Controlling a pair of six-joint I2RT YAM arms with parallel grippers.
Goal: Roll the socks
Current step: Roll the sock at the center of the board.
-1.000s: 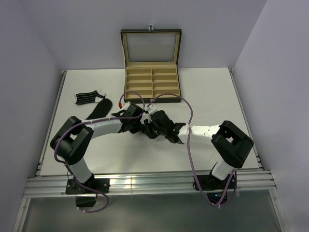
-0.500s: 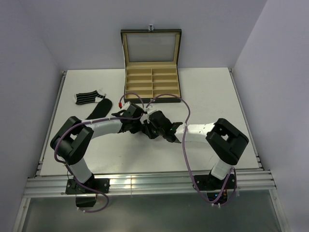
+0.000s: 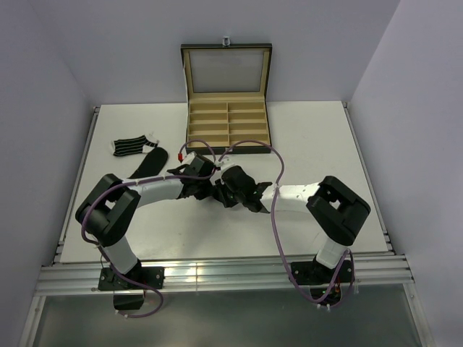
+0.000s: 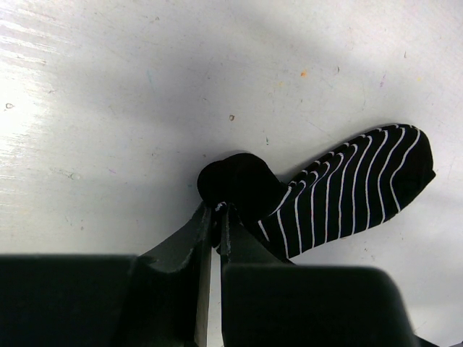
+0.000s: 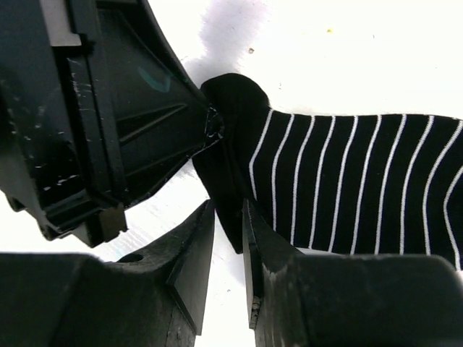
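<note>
Black sock [image 4: 347, 184] — thin white stripes — white table [image 4: 145, 87]

Two striped socks [image 3: 130, 147] [image 4: 347, 184], one plain black sock [image 3: 152, 163], and one compartmented box [image 3: 228, 124].

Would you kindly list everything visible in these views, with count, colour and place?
Striped socks: two, black with white stripes; flat sock at the table's far left, held sock at table centre between the end effectors.
Plain sock: one, black, beside the flat sock.
Box: one, black with tan lining, lid open, middle of the far edge.
Table: one, white.
Cables: two, purple, along the arms.
Left end effector: one, black, shut on the held sock's dark end.
Right end effector: one, black, jaws narrowly apart at the same sock; grip unclear.
</note>
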